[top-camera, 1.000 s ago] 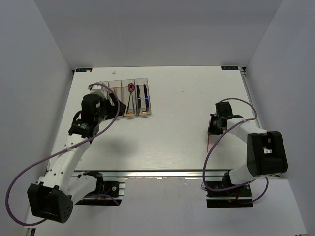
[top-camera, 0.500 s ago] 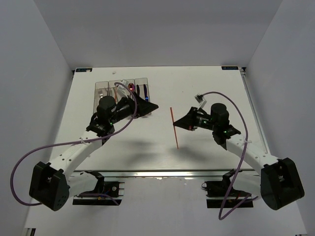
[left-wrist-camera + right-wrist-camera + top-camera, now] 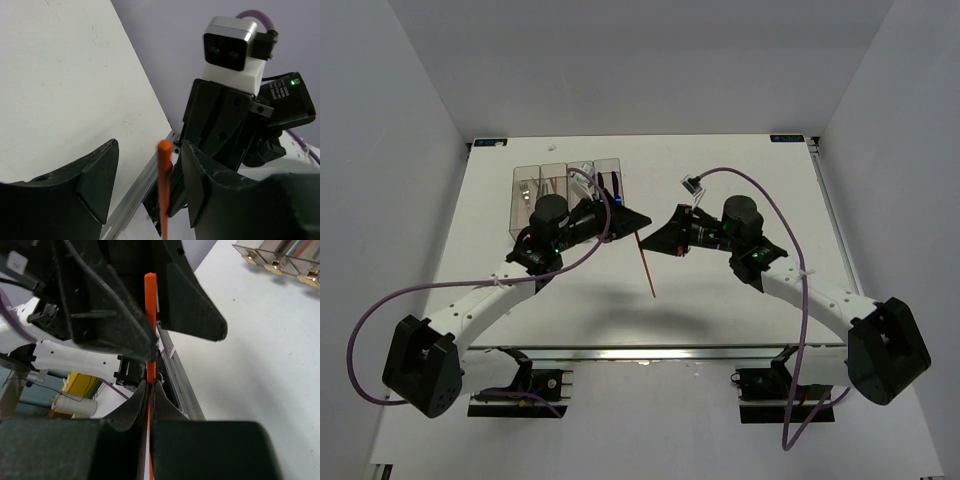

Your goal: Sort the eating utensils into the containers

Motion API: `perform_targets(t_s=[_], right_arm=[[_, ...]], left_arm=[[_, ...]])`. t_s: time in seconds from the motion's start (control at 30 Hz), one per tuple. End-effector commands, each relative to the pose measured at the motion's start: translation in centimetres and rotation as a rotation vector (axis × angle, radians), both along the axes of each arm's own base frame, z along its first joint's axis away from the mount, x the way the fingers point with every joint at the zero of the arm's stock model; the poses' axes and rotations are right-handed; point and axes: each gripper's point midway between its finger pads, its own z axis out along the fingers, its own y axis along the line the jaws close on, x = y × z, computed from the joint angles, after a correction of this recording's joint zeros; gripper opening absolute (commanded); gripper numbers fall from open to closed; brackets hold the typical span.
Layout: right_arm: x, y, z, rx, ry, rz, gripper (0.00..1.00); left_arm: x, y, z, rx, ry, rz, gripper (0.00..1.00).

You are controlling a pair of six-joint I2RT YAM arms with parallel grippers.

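Observation:
My right gripper (image 3: 650,243) is shut on a thin orange chopstick (image 3: 647,275) and holds it above the middle of the table; the stick slants down towards the near edge. In the right wrist view the chopstick (image 3: 150,330) rises out of the closed right gripper (image 3: 149,385). My left gripper (image 3: 638,221) is open, and the chopstick's upper end (image 3: 163,190) stands between its fingers (image 3: 97,175) without touching either. The clear containers (image 3: 525,200) stand in a row at the back left, partly hidden by the left arm. Other utensils are mostly hidden.
The table's near aluminium edge (image 3: 650,352) runs along the front. The containers' gold tabs (image 3: 272,267) show at the top right of the right wrist view. The right arm's wrist camera (image 3: 231,42) faces the left gripper closely. Purple cables loop off both arms.
The right arm has carried the orange chopstick from the right side leftward to the middle. The left gripper has swung right from the containers, and its open jaws now flank the chopstick's top.

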Motion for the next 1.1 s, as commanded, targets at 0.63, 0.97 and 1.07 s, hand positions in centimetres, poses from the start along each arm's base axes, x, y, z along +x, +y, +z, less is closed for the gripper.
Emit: perform_targets(t_s=[0.63,0.97,1.07], right_arm=[[4.5,-9.9,-3.8,-0.367,-0.121,-0.528,0.89],[1.3,-12.7,-1.0,-0.422,-0.299,-0.496,0.89],[1.0,-12.8,-0.6,-0.422,-0.323,-0.487,0.89]], left_arm=[[15.7,23.3,0.6,1.387,-0.099,1.094,0.00],[25.9,27.0,-1.4,1.153,-0.179,1.007,0.00],[26.5,26.1,-2.4,1.103,-0.167,0.987,0.00]])
